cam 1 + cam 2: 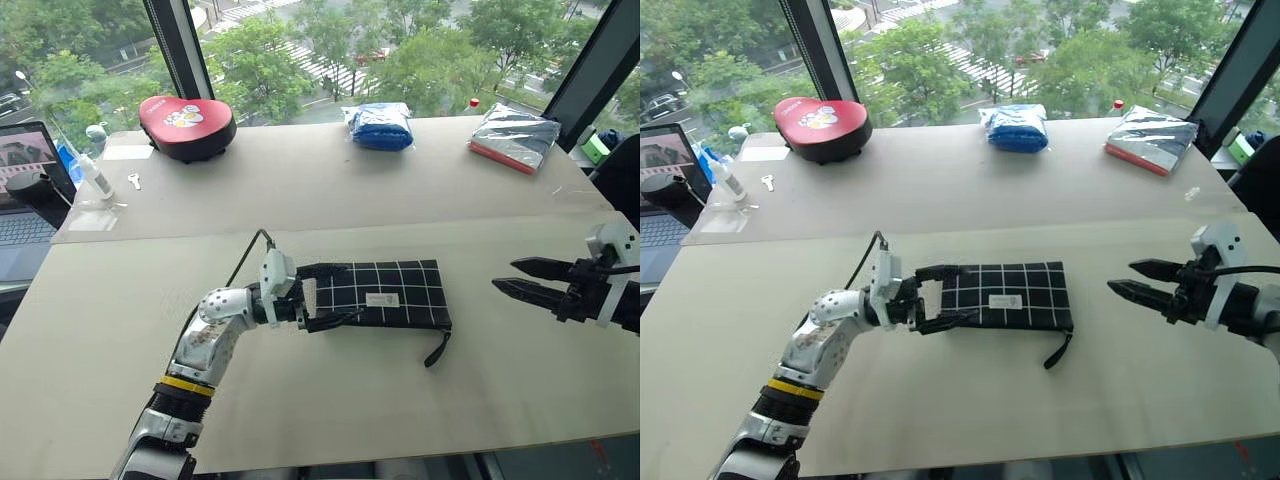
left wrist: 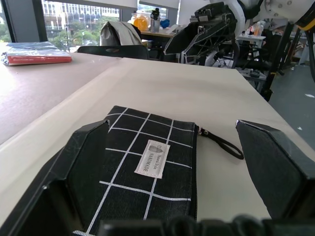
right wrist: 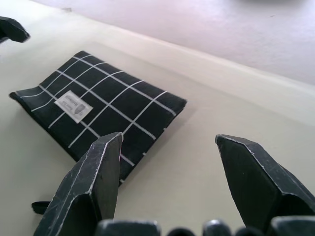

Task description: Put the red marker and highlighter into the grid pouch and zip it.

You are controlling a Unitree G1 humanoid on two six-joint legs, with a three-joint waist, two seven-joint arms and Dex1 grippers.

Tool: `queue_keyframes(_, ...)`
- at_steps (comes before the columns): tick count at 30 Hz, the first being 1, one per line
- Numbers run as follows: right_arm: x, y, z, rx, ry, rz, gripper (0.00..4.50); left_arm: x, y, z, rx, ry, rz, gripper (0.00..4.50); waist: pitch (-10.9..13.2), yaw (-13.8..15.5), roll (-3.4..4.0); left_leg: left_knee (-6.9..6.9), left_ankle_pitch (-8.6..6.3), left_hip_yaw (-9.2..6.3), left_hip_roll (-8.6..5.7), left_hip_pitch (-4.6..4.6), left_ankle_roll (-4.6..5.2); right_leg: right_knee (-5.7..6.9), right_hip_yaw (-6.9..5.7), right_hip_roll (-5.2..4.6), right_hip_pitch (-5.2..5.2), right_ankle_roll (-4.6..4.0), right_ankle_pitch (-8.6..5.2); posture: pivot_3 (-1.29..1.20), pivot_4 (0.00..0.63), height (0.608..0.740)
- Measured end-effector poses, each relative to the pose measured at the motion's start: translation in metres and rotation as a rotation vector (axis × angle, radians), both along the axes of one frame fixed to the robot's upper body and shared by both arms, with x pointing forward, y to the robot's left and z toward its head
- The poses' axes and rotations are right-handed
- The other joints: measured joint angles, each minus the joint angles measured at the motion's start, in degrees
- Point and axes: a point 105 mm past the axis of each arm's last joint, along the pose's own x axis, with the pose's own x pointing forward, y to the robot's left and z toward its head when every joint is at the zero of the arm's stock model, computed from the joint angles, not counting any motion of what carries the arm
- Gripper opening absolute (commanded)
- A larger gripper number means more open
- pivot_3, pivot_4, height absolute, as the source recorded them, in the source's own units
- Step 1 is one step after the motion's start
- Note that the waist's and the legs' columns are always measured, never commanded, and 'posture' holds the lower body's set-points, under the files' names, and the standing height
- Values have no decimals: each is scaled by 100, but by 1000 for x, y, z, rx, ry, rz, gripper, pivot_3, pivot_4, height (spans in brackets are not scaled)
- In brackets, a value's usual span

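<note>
The grid pouch [image 1: 385,290] lies flat in the middle of the near table, black with white lines and a white label [image 2: 152,158]. Its strap [image 1: 436,350] trails off its right end toward me. My left gripper [image 1: 340,292] is open at the pouch's left end, one finger on each side of it. In the left wrist view the pouch [image 2: 133,167] stretches away between those fingers [image 2: 83,152]. My right gripper [image 1: 504,274] hangs open well to the right of the pouch, pointing at it with nothing between its fingers. The red marker and the highlighter are out of view.
On the far table stand a red cushion-like case [image 1: 187,125], a blue bundle [image 1: 380,125] and a silver packet with a red edge [image 1: 515,137]. A laptop [image 1: 25,190], a small bottle [image 1: 95,178] and a key [image 1: 133,181] sit at the far left.
</note>
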Motion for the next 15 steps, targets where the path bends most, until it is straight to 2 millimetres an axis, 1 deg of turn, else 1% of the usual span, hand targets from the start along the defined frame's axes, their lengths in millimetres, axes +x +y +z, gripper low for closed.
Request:
queue_keyframes(2, 2, -1, -2, 5, 6, -3, 3374, 6, 9, 0, -21, 65, 87, 4220, 0, 8, 0, 0, 1, -1, 1, 1, -1, 0, 0, 0, 0, 0, 0, 0, 150, 740)
queue_keyframes(4, 4, -1, -5, 5, 17, 1, 3374, 11, 24, -3, -12, 143, 190, 4220, 0, -5, -1, -1, 1, 0, 2, 1, -1, 1, 1, 1, -2, 0, 0, 0, 150, 740)
queue_keyframes(5, 6, -2, -6, 7, 21, -2, 3374, 12, 45, -7, 0, 187, 294, 4220, 0, -31, 0, -8, 0, 0, 2, 4, -2, 1, 3, 1, -5, 0, 0, 0, 150, 740)
queue_keyframes(6, 6, -3, -7, 10, 26, -8, 3374, 11, 56, -8, 12, 196, 341, 4220, 0, -44, 0, -11, 0, 1, 4, 7, -3, 1, 3, 3, -5, 0, 0, 0, 150, 740)
queue_keyframes(7, 8, -6, -9, 10, 35, -19, 3374, 10, 76, -13, 34, 222, 424, 4220, 0, -37, 0, -13, -1, 0, 3, 11, -4, 2, 2, 3, -4, 0, -1, 0, 150, 740)
queue_keyframes(11, 14, -3, -14, 15, 39, -12, 3374, -10, 114, -21, 70, 279, 535, 4220, 1, -23, 2, -11, -3, 1, 2, 12, -7, -1, 3, 2, -2, 0, 0, 0, 150, 740)
queue_keyframes(14, 19, -3, -19, 17, 51, -13, 3374, -14, 135, -26, 83, 294, 627, 4220, 2, 19, 2, -11, -3, 0, 2, 16, -8, 0, 0, 2, 4, -1, 0, 0, 150, 740)
queue_keyframes(15, 21, -2, -19, 24, 48, -12, 3374, -15, 139, -26, 83, 297, 643, 4220, 2, 32, 2, -11, -3, 0, 2, 16, -8, 0, 0, 1, 5, -1, 0, 0, 150, 740)
